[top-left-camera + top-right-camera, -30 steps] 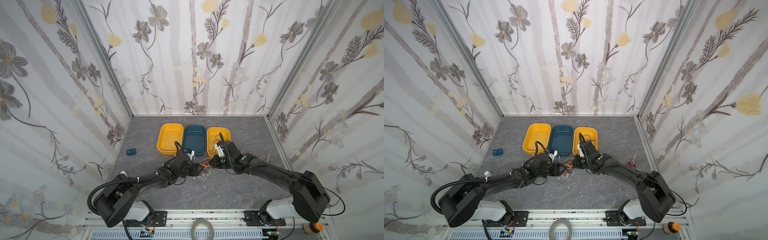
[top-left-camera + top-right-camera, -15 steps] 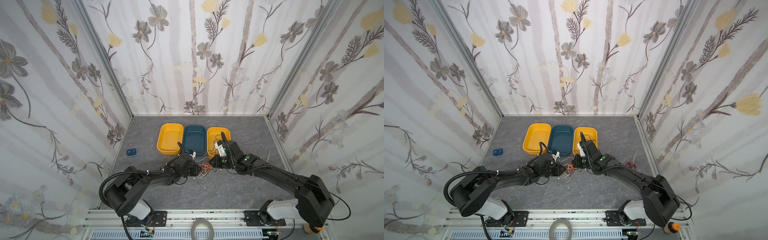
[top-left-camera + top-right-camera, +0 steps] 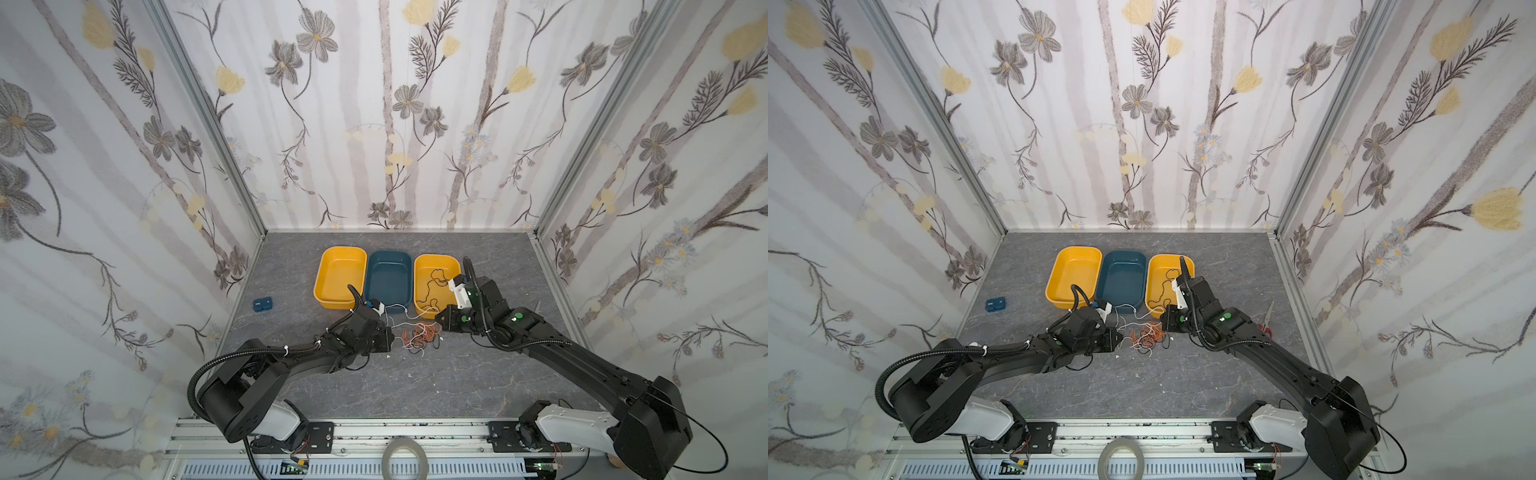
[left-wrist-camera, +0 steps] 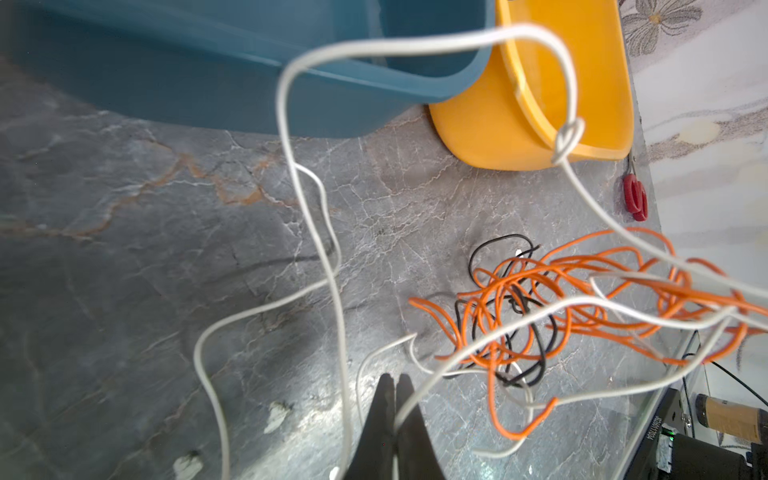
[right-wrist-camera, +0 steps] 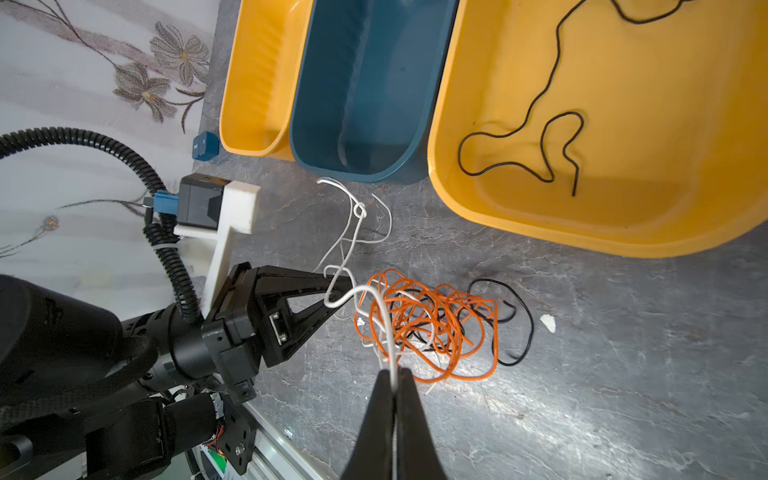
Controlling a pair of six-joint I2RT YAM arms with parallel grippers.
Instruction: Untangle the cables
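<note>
- Right wrist: right hand (image 5: 395,382) pinches white cable (image 5: 388,332); left hand (image 5: 347,287) pinched on it too.
- 1 black cable (image 5: 540,124) already lies in yellow tray (image 5: 540,239).
- Orange, black, white tangle (image 5: 428,324) left on tabletop (image 5: 623,353), unsorted.

Both top views look steeply down from high up and far off, on the side of the blue tray (image 3: 388,278) (image 3: 1123,278) where the arms (image 3: 291,365) stand, facing the back wall (image 3: 386,124) behind it. The left wrist camera rides behind the left gripper (image 4: 392,380), close to the table (image 4: 124,270), facing the blue tray's front wall. The right wrist camera, behind the right gripper (image 5: 395,376), looks down into the blue tray from nearby. All four share the wires (image 3: 422,332) (image 4: 561,299) (image 5: 424,320) before the blue tray.
</note>
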